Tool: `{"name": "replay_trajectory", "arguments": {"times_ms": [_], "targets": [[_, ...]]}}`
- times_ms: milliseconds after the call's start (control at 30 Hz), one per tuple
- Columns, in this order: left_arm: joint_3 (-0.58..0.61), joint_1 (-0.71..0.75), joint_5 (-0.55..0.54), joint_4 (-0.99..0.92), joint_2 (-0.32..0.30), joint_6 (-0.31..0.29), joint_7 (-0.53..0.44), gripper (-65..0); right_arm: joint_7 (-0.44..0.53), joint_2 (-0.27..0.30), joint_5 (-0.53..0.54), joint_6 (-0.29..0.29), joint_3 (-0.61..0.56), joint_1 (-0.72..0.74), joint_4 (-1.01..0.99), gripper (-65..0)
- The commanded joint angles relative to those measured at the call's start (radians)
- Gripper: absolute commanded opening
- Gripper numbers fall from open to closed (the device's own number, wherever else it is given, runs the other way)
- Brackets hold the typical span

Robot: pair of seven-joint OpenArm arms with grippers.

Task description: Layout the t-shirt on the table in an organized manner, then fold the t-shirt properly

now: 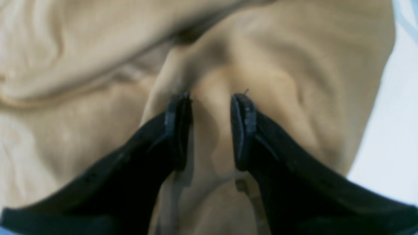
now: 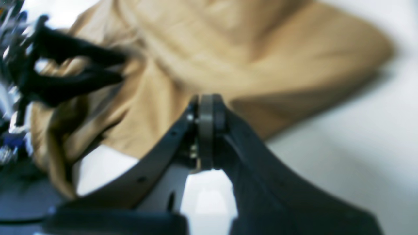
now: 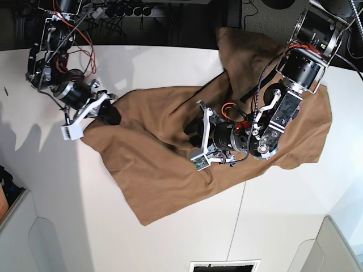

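Left gripper [image 1: 210,130] straddles a raised ridge of the t-shirt [image 1: 277,65], jaws parted round the cloth, not yet pinched
Right gripper [image 2: 205,130], jaws closed and seemingly empty, sits at the shirt's edge toward the table's [image 3: 170,73] far left corner, likely to spread the crumpled shirt flat
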Motion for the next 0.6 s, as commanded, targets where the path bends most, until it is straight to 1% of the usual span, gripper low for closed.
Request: {"name": "replay_trajectory", "arguments": {"times_ms": [0,67,133,200,233,300,433,567], "targets": [[-0.007,-0.032,-0.011,0.005,-0.002,-0.003,-0.021,-41.0,0.023,-0.009,-0.005,0.012,-0.031,0.014,0.019,-65.0],[-0.007,-0.038,-0.01,-0.008,-0.002,-0.003,-0.021,-41.0,0.043,-0.026,-0.095,0.011,-0.097,0.013,0.018,-65.0],[-0.007,-0.044,-0.01,-0.014,-0.002,-0.003,-0.021,-41.0,0.07,-0.031,-0.191,0.006,-0.154,0.013,0.007,-65.0],[-0.008,-0.048,-0.01,-0.014,-0.006,-0.003,-0.02,-41.0,0.102,-0.029,-0.265,-0.014,-0.187,0.014,-0.007,-65.0],[-0.008,-0.05,-0.01,-0.014,-0.008,-0.003,-0.02,-41.0,0.111,-0.029,-0.285,-0.016,-0.188,0.014,-0.017,-65.0],[-0.008,-0.051,-0.007,-0.014,-0.019,-0.003,-0.021,-41.0,0.124,-0.029,-0.291,-0.018,-0.184,0.014,-0.045,-65.0],[-0.008,-0.051,-0.002,-0.014,-0.024,-0.003,-0.021,-41.0,0.137,-0.006,-0.299,-0.019,-0.158,0.023,-0.106,-65.0],[-0.008,-0.053,0.039,-0.014,-0.024,-0.003,-0.032,-40.9,0.151,0.036,-0.301,-0.021,-0.105,0.047,-0.153,-65.0]]}}
